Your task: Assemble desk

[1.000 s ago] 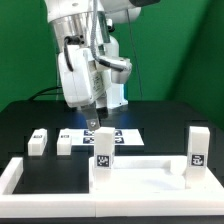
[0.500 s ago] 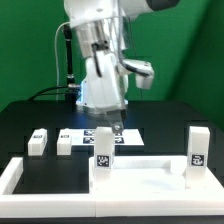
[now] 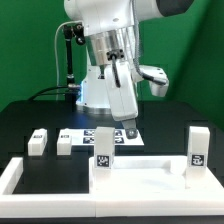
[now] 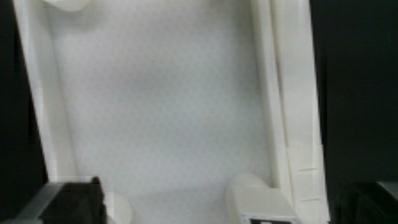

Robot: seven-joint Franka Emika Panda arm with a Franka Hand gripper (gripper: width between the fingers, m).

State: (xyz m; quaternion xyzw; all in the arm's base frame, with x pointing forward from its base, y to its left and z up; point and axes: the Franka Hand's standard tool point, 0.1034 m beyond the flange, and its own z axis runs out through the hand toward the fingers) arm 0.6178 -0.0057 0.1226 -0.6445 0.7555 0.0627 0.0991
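Hovering over tabletop (image 3: 140, 170) with gripper (image 3: 127, 131) spread wide, empty.
Likely after a leg (image 3: 65, 143) next: centre squarely, descend straight, close gently, avoid knocking standing legs (image 3: 103, 150).

Broad white tabletop panel (image 4: 160, 100), white leg (image 4: 260, 200) at its edge, black table (image 4: 365, 80) either side, blurred dark fingers (image 4: 75, 203)

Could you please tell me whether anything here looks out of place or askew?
Nothing stands out: two upright legs rise from the tabletop, and two loose legs sit side by side at the exterior view's left, apparently undamaged.
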